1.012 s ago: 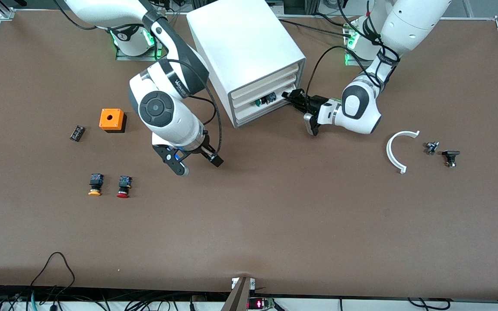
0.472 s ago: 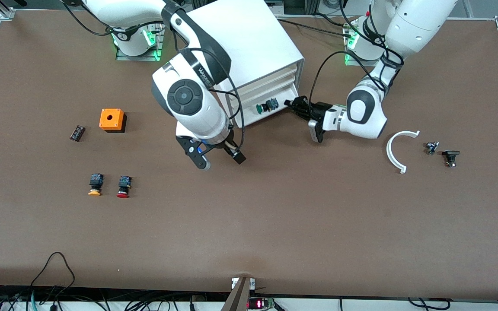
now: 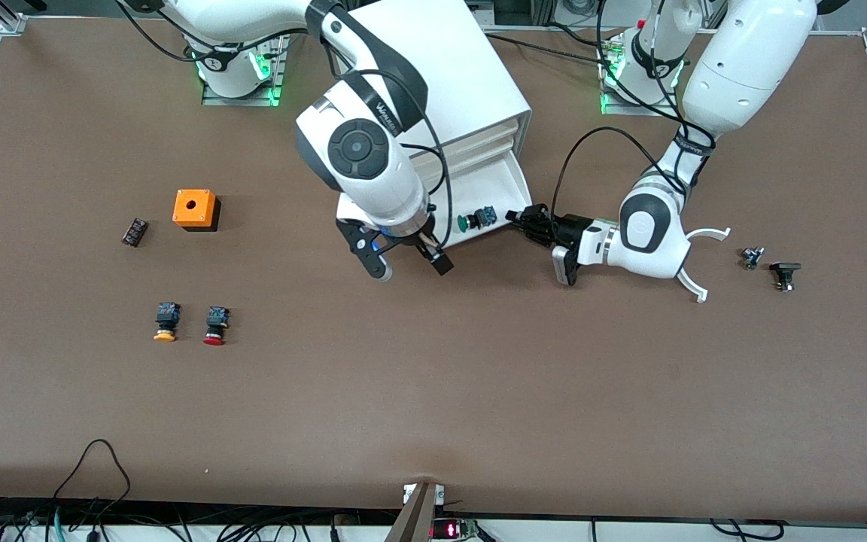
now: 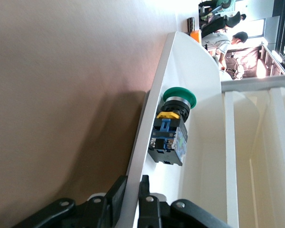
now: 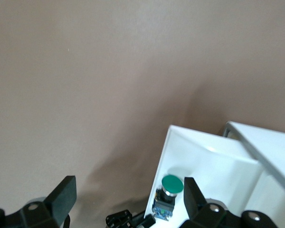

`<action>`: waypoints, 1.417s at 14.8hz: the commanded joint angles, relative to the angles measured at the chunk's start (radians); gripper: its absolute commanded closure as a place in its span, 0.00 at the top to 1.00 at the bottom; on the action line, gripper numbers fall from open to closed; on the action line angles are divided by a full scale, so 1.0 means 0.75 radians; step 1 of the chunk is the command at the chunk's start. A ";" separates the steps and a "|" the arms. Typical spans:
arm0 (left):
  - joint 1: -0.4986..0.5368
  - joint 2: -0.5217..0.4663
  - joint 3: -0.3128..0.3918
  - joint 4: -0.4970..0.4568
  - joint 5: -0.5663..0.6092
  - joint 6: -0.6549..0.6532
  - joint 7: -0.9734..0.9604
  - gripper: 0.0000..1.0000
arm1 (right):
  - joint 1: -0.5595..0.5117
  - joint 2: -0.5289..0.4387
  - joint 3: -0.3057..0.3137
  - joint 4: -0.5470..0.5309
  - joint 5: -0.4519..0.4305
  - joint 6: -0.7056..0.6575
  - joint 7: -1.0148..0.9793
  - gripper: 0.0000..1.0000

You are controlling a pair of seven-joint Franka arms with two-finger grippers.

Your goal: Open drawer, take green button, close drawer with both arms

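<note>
Sliding farther out since before, drawer [image 3: 505, 197] exposes button [image 3: 476, 220].

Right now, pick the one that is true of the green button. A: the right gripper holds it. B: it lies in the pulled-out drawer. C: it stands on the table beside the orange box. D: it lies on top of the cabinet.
B: the green button lies in the pulled-out drawer, whose front the shut left gripper pinches, while the open right gripper holds nothing.
</note>
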State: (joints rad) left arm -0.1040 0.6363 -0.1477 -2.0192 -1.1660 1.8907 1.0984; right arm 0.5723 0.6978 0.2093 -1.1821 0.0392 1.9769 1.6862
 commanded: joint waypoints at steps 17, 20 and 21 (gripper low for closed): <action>0.106 -0.057 0.021 0.179 0.309 -0.128 -0.357 1.00 | 0.204 0.303 -0.017 0.057 0.003 0.463 0.370 1.00; 0.106 -0.083 0.023 0.278 0.490 -0.246 -0.596 1.00 | 0.221 0.329 -0.017 0.057 0.005 0.502 0.388 1.00; 0.106 -0.100 0.025 0.319 0.562 -0.299 -0.692 1.00 | 0.225 0.340 -0.017 0.057 0.005 0.508 0.396 0.96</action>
State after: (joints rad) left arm -0.0233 0.5962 -0.1326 -1.8327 -0.8412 1.7372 0.7111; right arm 0.7225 0.9218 0.2066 -1.1766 0.0391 2.3448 1.9569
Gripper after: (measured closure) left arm 0.000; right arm 0.000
